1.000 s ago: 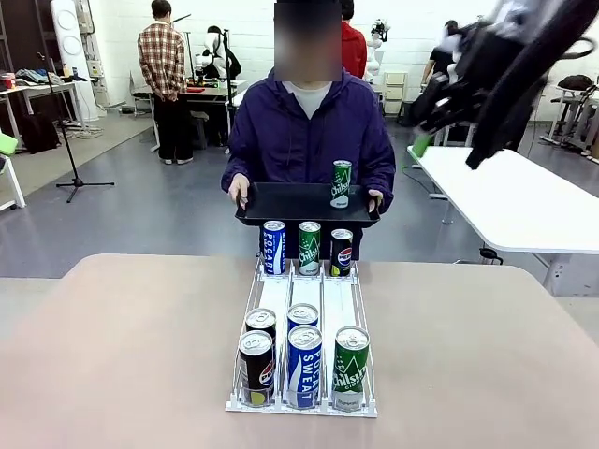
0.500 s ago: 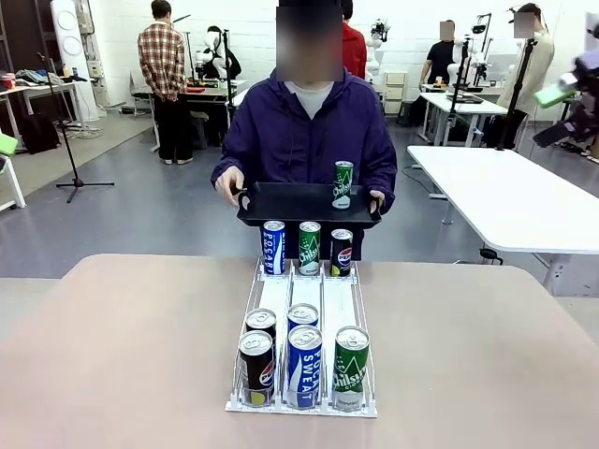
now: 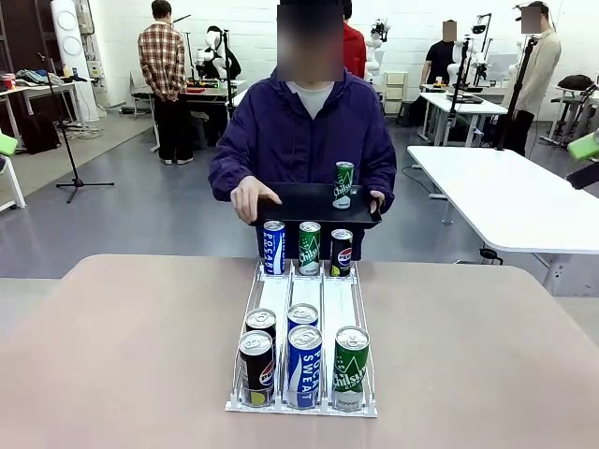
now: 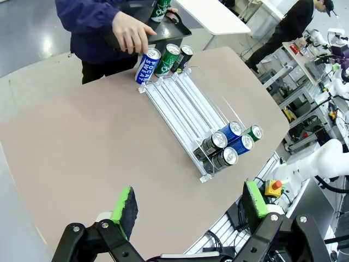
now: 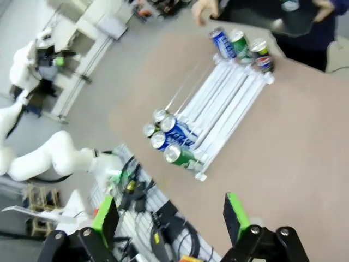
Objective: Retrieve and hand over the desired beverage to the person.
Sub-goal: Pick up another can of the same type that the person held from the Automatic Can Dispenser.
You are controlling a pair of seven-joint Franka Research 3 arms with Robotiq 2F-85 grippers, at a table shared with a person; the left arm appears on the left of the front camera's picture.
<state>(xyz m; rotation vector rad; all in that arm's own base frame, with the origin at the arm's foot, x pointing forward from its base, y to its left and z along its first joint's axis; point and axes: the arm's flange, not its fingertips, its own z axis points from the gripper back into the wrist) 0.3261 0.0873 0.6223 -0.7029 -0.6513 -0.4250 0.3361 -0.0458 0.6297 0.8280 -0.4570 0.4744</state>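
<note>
Blue can (image 4: 147, 65): the person (image 4: 103, 22) is reaching to its top, far ahead of my left hand (image 4: 190, 204), probably signalling the choice.
Grip: my right hand (image 5: 170, 214) and the left are hanging wide, empty, awaiting that cue.

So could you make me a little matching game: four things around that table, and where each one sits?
1. black rectangular plastic tray
2. lone green metal drink can
3. nearest black metal drink can
4. nearest blue metal drink can

a. white wire rack, near end, middle lane
b. standing on the tray
c. held by the person
d. rack, near end, picture-left lane

Pairs: 1-c, 2-b, 3-d, 4-a
</note>
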